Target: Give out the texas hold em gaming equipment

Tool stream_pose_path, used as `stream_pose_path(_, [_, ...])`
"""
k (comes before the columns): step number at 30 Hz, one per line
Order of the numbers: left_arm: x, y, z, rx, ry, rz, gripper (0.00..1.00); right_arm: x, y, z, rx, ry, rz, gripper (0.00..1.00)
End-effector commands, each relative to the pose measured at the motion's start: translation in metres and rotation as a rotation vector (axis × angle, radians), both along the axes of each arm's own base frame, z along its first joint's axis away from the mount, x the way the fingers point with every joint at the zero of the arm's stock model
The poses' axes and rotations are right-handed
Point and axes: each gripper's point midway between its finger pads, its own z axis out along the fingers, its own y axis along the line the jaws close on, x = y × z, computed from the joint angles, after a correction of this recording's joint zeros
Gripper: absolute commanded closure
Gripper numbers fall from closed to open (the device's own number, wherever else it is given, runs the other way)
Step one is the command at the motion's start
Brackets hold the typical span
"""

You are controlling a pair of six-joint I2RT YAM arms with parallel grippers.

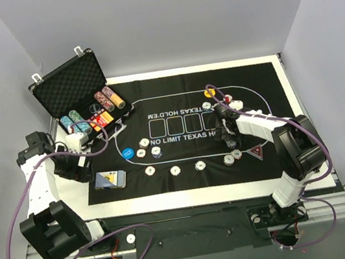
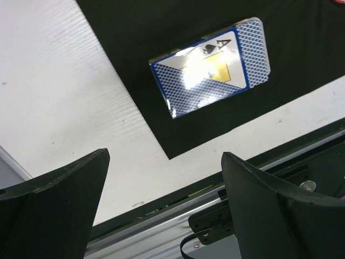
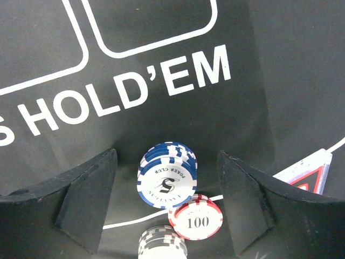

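Observation:
My right gripper is open low over the mat, its jaws on either side of a blue-and-white chip stack without touching it. A red "100" chip and a grey stack sit just in front of that stack. From above, this gripper hangs over the chips at the oval's near right. My left gripper is open and empty above the white table edge. The blue-backed card deck lies on the mat corner beyond it, an ace face showing. Seen from above, the deck is right of the left gripper.
The open black case at back left holds rows of chips. Single chips line the near side of the black mat, with a blue button at left. More chips lie at the far right. A red-triangle card sits beside the right gripper.

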Motion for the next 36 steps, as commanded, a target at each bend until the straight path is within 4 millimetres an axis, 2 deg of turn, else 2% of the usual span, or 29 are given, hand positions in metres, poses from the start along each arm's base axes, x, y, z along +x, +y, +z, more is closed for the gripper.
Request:
stream_pose_path(1, [-0.009, -0.024, 0.009, -0.08, -0.072, -0.206, 0.03, -0.001, -0.009, 0.011, -0.03, -0.033, -0.029, 0.27])
stream_pose_path(4, [-0.013, -0.03, 0.01, -0.079, -0.095, -0.3, 0.03, 0.004, -0.005, 0.04, -0.026, -0.127, -0.016, 0.24])
stream_pose_path(7, [-0.017, -0.034, 0.01, -0.096, -0.081, -0.369, 0.03, 0.01, 0.013, 0.072, 0.01, -0.209, 0.035, 0.24])
stream_pose_path(8, [-0.029, -0.041, 0.009, -0.139, -0.044, -0.396, 0.03, 0.012, 0.017, 0.083, 0.022, -0.238, 0.045, 0.24])
stream_pose_path(10, [-0.042, -0.045, -0.002, -0.158, -0.005, -0.49, 0.03, 0.012, 0.029, 0.098, 0.039, -0.255, 0.077, 0.24])
stream_pose_path(15, [-0.048, -0.043, -0.031, -0.097, -0.017, -0.699, 0.03, 0.007, 0.053, 0.128, 0.148, -0.319, 0.143, 0.24])
stream_pose_path(20, [-0.036, -0.05, -0.039, -0.058, -0.118, -0.866, 0.03, -0.003, 0.058, 0.138, 0.231, -0.351, 0.152, 0.24])
stream_pose_path(24, [-0.037, -0.052, -0.064, 0.023, -0.093, -0.981, 0.03, -0.006, 0.061, 0.147, 0.272, -0.367, 0.155, 0.24])
stream_pose_path(26, [-0.029, -0.053, -0.071, 0.05, -0.126, -1.009, 0.03, -0.006, 0.064, 0.15, 0.294, -0.367, 0.161, 0.25])
stream_pose_path(31, [-0.025, -0.058, -0.076, 0.024, -0.13, -1.078, 0.05, -0.004, 0.075, 0.158, 0.339, -0.358, 0.189, 0.25])
stream_pose_path(36, [-0.018, -0.059, -0.082, 0.033, -0.151, -1.179, 0.06, 0.0, 0.084, 0.155, 0.36, -0.329, 0.206, 0.26])
